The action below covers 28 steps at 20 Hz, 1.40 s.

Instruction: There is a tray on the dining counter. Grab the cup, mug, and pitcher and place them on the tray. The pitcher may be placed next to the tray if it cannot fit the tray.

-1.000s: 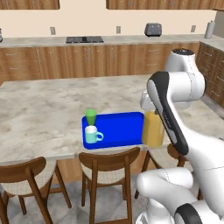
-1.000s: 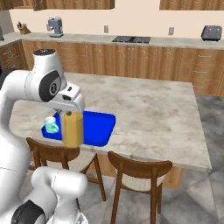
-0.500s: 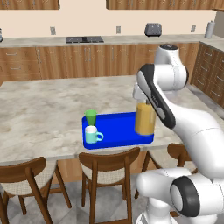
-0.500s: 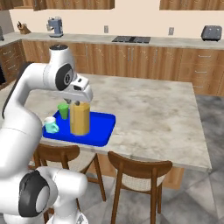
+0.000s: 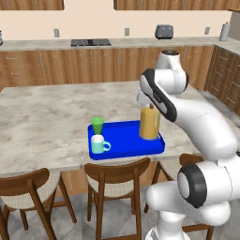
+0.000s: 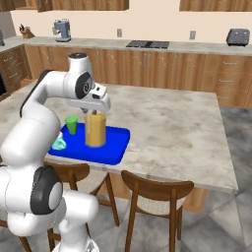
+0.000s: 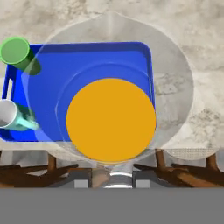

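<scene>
Over the right end of the tray (image 5: 123, 146), the gripper (image 5: 148, 106) is clamped on the pitcher's (image 5: 149, 123) handle. At the tray's left end stand 2 vessels: cup (image 5: 97, 125) and mug (image 5: 98, 144).

Kitchen: wood cabinets (image 5: 47, 65); stovetop (image 5: 91, 42); toaster (image 5: 163, 32).

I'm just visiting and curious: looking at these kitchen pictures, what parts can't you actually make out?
- Whether the pitcher touches the tray or hangs above it: no view shows its base clearly.
- The gripper fingers: in both base views the hand hides them; in the hand view only their tips show, at the bottom edge.
- The mug in the right base view: the arm covers most of it.
</scene>
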Motion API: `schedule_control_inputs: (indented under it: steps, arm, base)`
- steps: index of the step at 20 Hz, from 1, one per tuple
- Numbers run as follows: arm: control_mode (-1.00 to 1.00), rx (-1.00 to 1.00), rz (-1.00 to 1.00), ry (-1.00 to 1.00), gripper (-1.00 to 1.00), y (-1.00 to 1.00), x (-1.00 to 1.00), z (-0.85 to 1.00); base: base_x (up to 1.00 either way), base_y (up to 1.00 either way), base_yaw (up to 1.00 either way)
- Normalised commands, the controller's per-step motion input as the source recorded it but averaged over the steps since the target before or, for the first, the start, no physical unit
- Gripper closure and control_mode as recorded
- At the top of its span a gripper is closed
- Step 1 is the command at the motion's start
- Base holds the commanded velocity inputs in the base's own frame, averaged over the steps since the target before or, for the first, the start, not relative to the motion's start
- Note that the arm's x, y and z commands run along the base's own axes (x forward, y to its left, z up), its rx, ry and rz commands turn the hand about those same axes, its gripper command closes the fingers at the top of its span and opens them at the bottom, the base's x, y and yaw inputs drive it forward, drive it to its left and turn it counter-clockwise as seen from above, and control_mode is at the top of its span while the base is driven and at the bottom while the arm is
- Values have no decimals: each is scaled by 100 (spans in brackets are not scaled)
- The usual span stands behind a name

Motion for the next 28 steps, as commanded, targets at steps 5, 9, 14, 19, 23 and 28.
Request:
schedule_control_inputs:
  steps: [5,9,14,19,23,28]
  arm:
    - [-100,0,4,0,100,0,64,-23]
    - [-100,0,2,-2,100,0,46,-4]
    - [-100,0,0,-5,100,0,29,-3]
    - [-100,0,0,-2,100,0,21,-24]
    - [-100,0,1,0,100,0,10,-50]
    - [-100,0,1,-7,100,0,6,-26]
  base:
    - [0,0,0]
    - [0,0,0]
    - [0,0,0]
    - [0,0,0]
    - [0,0,0]
    - [0,0,0]
